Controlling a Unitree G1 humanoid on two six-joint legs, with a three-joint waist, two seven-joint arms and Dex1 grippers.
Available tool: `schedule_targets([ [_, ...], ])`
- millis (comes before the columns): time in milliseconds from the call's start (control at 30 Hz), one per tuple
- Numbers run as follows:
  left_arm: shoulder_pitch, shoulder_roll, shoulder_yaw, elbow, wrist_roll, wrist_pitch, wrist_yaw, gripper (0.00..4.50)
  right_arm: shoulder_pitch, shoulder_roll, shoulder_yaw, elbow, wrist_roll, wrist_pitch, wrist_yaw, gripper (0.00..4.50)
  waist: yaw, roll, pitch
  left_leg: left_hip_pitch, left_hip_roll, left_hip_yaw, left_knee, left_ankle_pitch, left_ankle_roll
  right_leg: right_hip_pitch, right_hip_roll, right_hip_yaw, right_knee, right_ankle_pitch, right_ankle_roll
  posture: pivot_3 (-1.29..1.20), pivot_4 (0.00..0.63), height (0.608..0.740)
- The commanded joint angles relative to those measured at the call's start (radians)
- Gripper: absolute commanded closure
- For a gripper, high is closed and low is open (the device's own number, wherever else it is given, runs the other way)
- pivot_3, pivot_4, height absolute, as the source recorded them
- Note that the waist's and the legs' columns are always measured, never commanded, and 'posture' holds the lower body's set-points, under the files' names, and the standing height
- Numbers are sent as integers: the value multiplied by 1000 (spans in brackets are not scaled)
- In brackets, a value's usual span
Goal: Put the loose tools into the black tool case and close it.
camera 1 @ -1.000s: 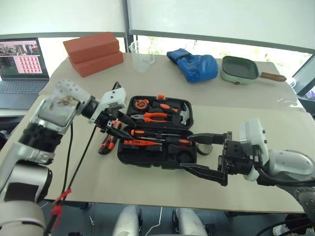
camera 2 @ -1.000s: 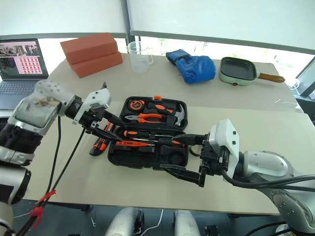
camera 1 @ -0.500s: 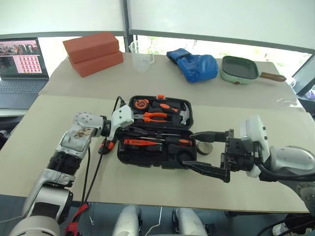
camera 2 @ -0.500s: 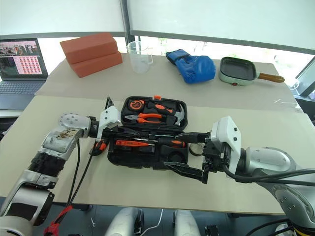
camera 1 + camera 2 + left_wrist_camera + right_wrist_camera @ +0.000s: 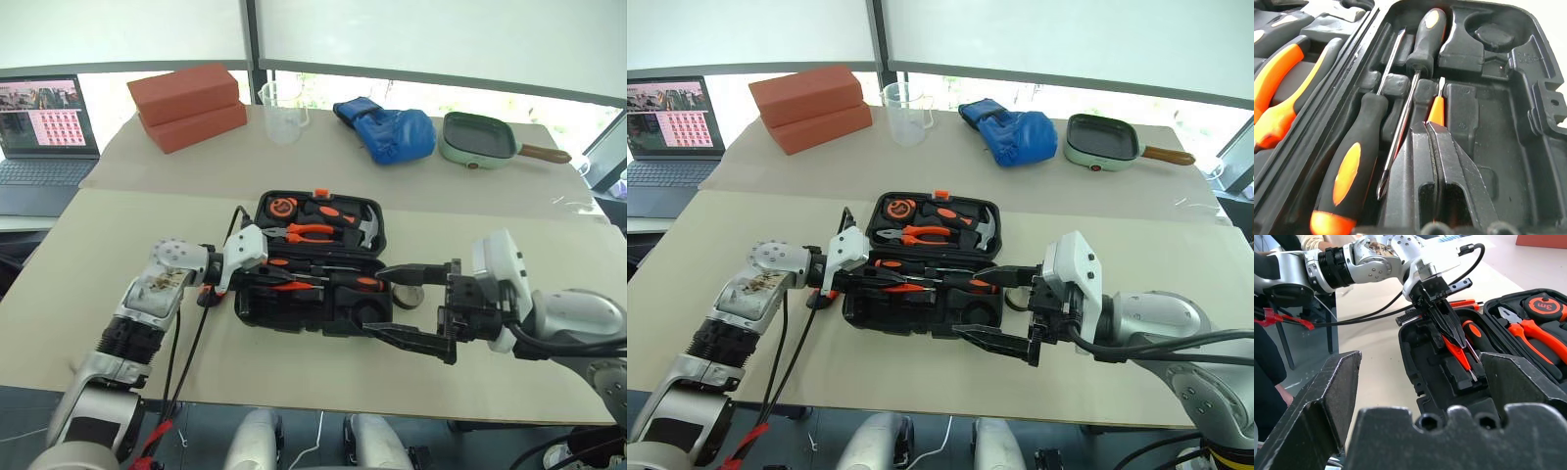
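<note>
The table [image 5: 118, 235] carried the open case [image 5: 312, 264] at its middle. The right gripper [image 5: 416, 305] hovered by the case's near right corner, jaws wide apart (nothing between them). The left gripper [image 5: 1449, 328] was clamped on the orange tester pen [image 5: 1436, 110] over the case's front half, beside two screwdrivers [image 5: 1352, 166].

One open black tool case [image 5: 367, 318] sits on one table [image 5: 294, 372]. Two screwdrivers [image 5: 1352, 166] lie in its slots beside one slim orange tester pen [image 5: 1436, 110]. There is one pair of pliers [image 5: 306, 232], one hammer [image 5: 364, 227] and one tape measure [image 5: 281, 207]. Possibly one tape roll [image 5: 407, 295], mostly hidden. Two red bricks [image 5: 186, 106], one beaker [image 5: 282, 110], one blue glove [image 5: 392, 130], one green pan [image 5: 480, 139], one laptop [image 5: 44, 137].
</note>
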Motion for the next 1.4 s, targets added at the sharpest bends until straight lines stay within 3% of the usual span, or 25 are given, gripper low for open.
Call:
schedule_targets([
  [33,-2,1,-3,7,20,-41,-1,4437,-9,0,-15,-15,16,-1,-6,0,0,0,0,0,0,0,0,0,0,0,0,0,0,0,0,0,150,738],
  [667,55,21,-23,93,94,-130,10,4437,-8,-8,-25,-2,27,-1,-1,0,-1,2,-5,3,1,0,0,0,0,3,0,0,0,0,0,0,150,738],
  [733,53,38,5,72,77,-98,21,4437,-15,-5,-15,-1,24,-3,1,0,-1,2,-5,3,1,0,0,0,0,3,0,0,0,0,0,0,150,738],
  [833,61,94,103,-49,-50,87,9,4437,-34,1,7,6,23,-4,13,0,-9,1,-5,4,1,0,0,0,0,3,1,1,1,0,0,0,150,738],
  [867,65,117,146,-98,-106,170,11,3934,-40,3,14,12,18,-6,21,0,-14,1,-5,3,2,0,0,0,0,2,1,1,1,0,0,0,150,738],
  [967,102,191,310,-242,-270,396,54,2968,-61,9,43,42,-2,-12,50,0,-24,1,-4,1,3,0,-1,0,0,0,1,1,1,0,-1,0,150,738],
  [1100,214,265,539,-339,-377,598,169,1549,-99,23,93,83,-31,-22,104,0,-26,1,-4,2,2,0,-1,0,0,0,0,0,1,0,0,0,150,738],
  [1167,328,301,635,-363,-356,635,222,861,-128,37,126,111,-53,-31,137,0,-31,1,-4,2,2,0,-2,0,0,0,-1,1,1,0,0,0,150,738],
  [1233,464,365,653,-382,-272,634,260,110,-161,54,154,143,-79,-39,161,0,-31,1,-4,4,2,1,-4,0,0,1,0,1,0,0,0,0,150,738],
  [1300,594,420,666,-399,-198,627,291,44,-192,71,179,177,-105,-49,187,0,-30,1,-4,5,2,1,-6,0,-1,0,0,1,0,0,-1,0,150,738],
  [1400,559,417,685,-441,-255,723,349,44,-211,86,201,207,-140,-62,223,0,-6,0,-3,8,2,2,-9,1,-2,1,-1,1,0,-1,-2,0,150,738],
])
